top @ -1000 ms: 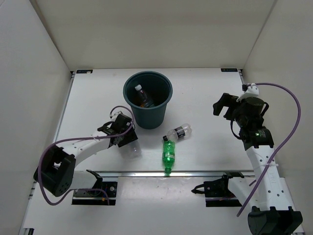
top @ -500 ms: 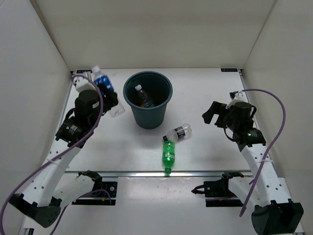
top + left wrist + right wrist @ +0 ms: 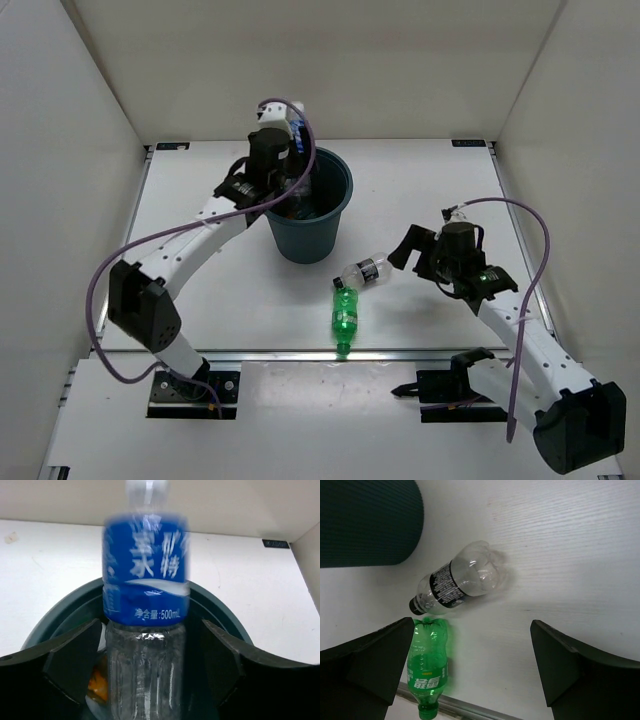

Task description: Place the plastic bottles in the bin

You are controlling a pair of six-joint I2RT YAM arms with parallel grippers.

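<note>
Two bottles are lying on the table [image 3: 570,555], well outside the bin [image 3: 345,185]: a clear bottle [image 3: 455,585] on its side and a green bottle [image 3: 427,672], its base touching the clear one's cap. The right gripper [image 3: 472,645] is hovering above them with jaws spread wide, holding nothing.

The left gripper [image 3: 150,655] is hanging over the bin's mouth. A blue bottle [image 3: 145,605] is standing upright between its fingers, blurred, with a gap showing on one side, so the jaws are looking parted and not clamped. Something orange [image 3: 97,687] is showing inside the bin.

Risks, as I am judging them: the blue bottle is sitting near the rim, not over the centre, so it could be clipping the edge and tumbling out. At the right arm, closing on the clear bottle could be nudging the green one, which is round and lying by the table's near edge, so it might roll off. The clear bottle is looking crumpled and may squirt from the jaws.
</note>
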